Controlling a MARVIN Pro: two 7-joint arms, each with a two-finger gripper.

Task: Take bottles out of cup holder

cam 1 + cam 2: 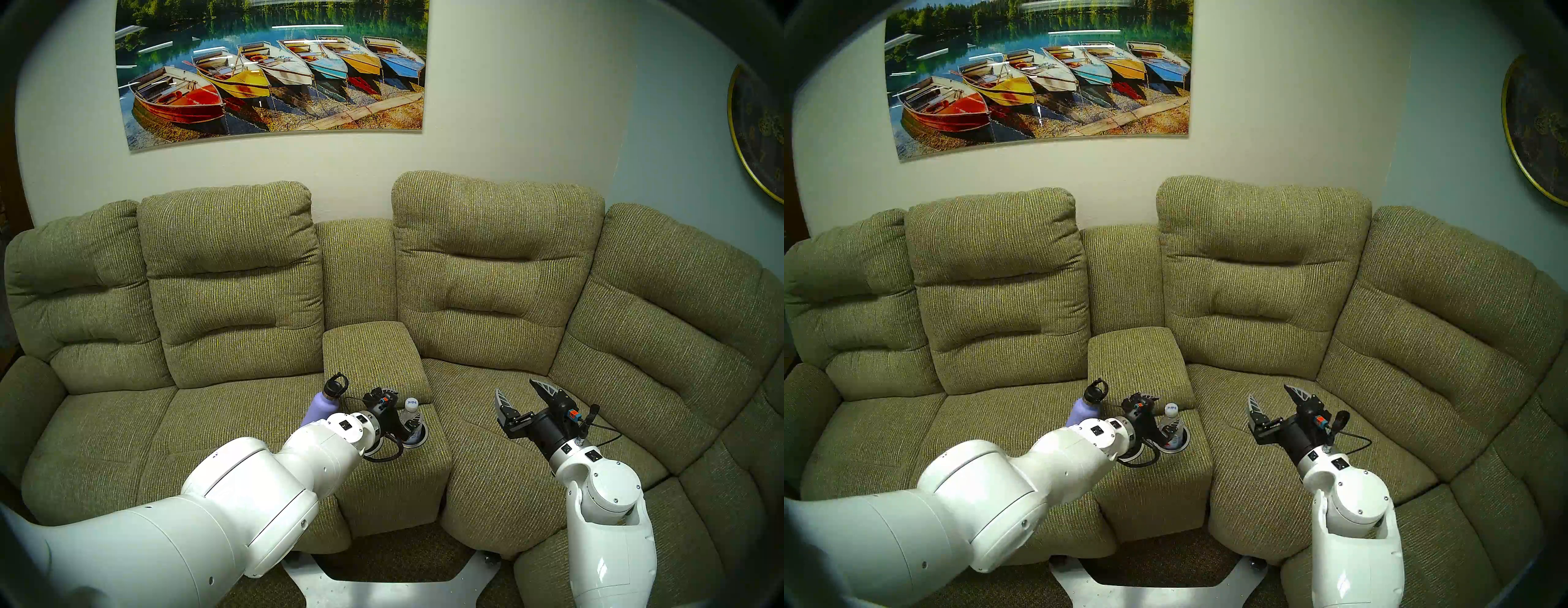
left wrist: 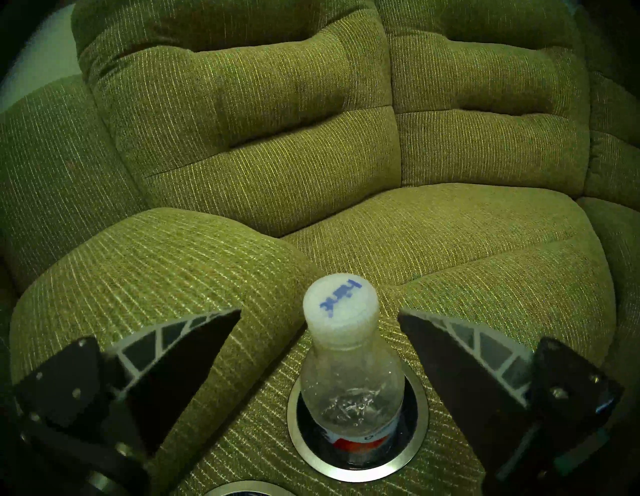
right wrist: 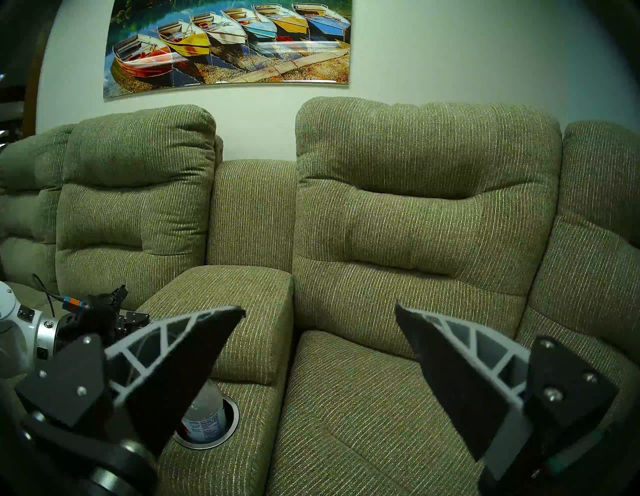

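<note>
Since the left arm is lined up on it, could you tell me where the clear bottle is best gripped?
Probably on the neck and shoulder just under the white cap. The clear bottle stands upright with its lower body sunk in the cup holder, so only the top is free. Come nearly level from the left, open left gripper fingers either side.

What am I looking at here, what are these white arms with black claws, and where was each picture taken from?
It is a two-armed robot facing a green sofa. Two wide pictures come from its head, two close ones from cameras on its wrists. Each arm ends in a pincer. The left pincer is open, a finger either side of a clear bottle standing in a cup holder. The right pincer hangs open and empty. A lavender flask shows beside the left arm.
</note>
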